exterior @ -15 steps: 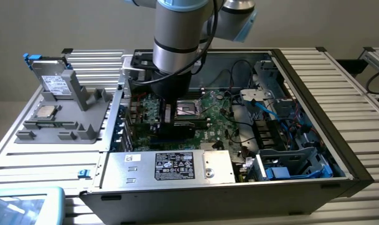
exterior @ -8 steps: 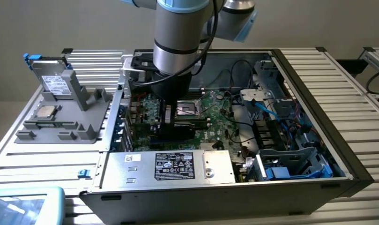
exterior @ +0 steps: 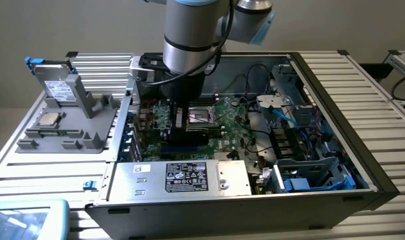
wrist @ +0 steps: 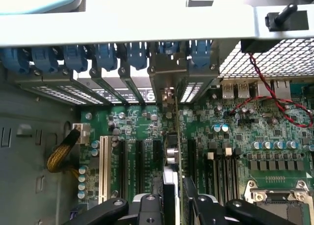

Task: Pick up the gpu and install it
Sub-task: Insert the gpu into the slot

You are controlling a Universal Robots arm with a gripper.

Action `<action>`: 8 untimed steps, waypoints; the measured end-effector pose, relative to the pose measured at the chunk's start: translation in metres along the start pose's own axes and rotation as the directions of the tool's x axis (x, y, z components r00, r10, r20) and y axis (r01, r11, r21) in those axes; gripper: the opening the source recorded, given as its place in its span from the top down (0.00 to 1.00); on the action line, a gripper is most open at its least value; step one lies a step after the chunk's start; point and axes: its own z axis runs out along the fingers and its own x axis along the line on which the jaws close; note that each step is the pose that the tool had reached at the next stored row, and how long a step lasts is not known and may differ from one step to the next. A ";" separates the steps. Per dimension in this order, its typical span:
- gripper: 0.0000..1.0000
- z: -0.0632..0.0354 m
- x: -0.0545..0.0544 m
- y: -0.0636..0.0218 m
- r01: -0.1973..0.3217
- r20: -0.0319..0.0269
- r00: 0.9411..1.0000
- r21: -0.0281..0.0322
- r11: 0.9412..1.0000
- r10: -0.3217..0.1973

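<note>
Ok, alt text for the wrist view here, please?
The jaws grip the gpu edge-on, upright over the green motherboard and its expansion slots. Its far end points toward a row of blue slot clips along the case wall.

gpu [wrist: 172, 146], thin green card edge-on, upright on motherboard [wrist: 235, 136], bracket at rear

A plain pale wall [exterior: 68, 25] stands behind, in soft even light. The surface [exterior: 362, 85] is of ribbed silver slats — a second ribbed frame [exterior: 404, 57] stands near, at the exterior view's right.
</note>
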 end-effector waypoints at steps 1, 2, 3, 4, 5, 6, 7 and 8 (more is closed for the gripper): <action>0.73 0.0000 0.000 0.0000 0.000 0.000 1.000 0.000 1.000 0.000; 0.73 0.0000 0.000 -0.0001 0.000 0.000 1.000 0.000 1.000 0.000; 0.73 0.0002 0.000 -0.0002 0.001 0.000 1.000 0.000 1.000 -0.001; 0.73 0.0005 0.000 -0.0002 0.001 -0.001 1.000 0.000 1.000 -0.001; 0.73 0.0006 0.000 -0.0003 0.001 -0.001 1.000 0.000 1.000 -0.001; 0.73 0.0009 0.000 -0.0003 0.001 0.000 1.000 0.000 1.000 -0.001; 0.73 0.0015 0.000 -0.0005 0.001 0.000 1.000 0.000 1.000 -0.001; 0.73 0.0022 0.000 -0.0006 0.002 0.000 1.000 0.000 1.000 -0.002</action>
